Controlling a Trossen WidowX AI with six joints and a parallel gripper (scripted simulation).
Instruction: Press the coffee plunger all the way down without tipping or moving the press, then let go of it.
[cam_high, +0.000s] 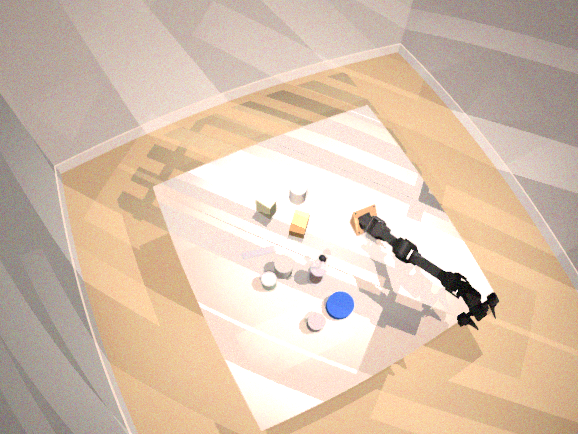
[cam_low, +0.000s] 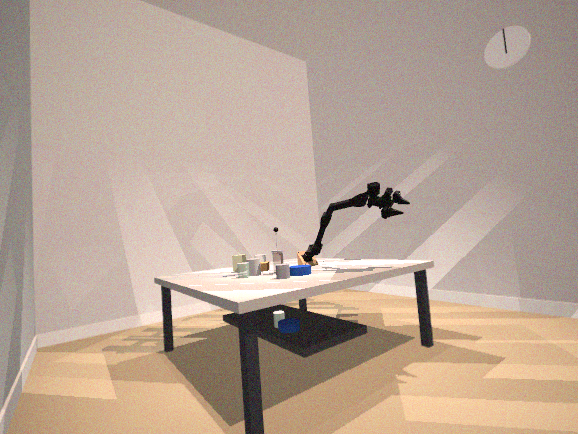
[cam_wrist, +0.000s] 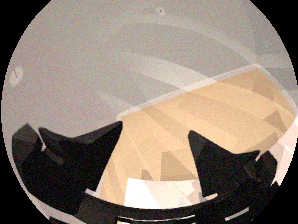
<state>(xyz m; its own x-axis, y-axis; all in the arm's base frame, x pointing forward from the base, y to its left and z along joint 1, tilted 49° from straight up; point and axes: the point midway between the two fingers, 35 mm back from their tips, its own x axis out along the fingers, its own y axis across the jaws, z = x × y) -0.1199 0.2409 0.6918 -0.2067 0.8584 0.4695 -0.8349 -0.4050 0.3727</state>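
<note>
Two jaws apart, empty, high above the table edge, well away from the coffee press (cam_high: 317, 270).

Press (cam_high: 317, 272) between cylinder (cam_high: 283, 266) and disc (cam_high: 340, 305)

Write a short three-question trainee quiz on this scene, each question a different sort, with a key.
1. True or false: the gripper is closed around the plunger knob.
2. Multiple choice: the blue disc on the table lies (A) between the press and the gripper's side, (B) on top of the orange block, (C) inside the press.
3. Fill in: in the exterior view, the plunger rod stands ____ above the press.

Key: 1 false; 2 A; 3 raised.
</note>
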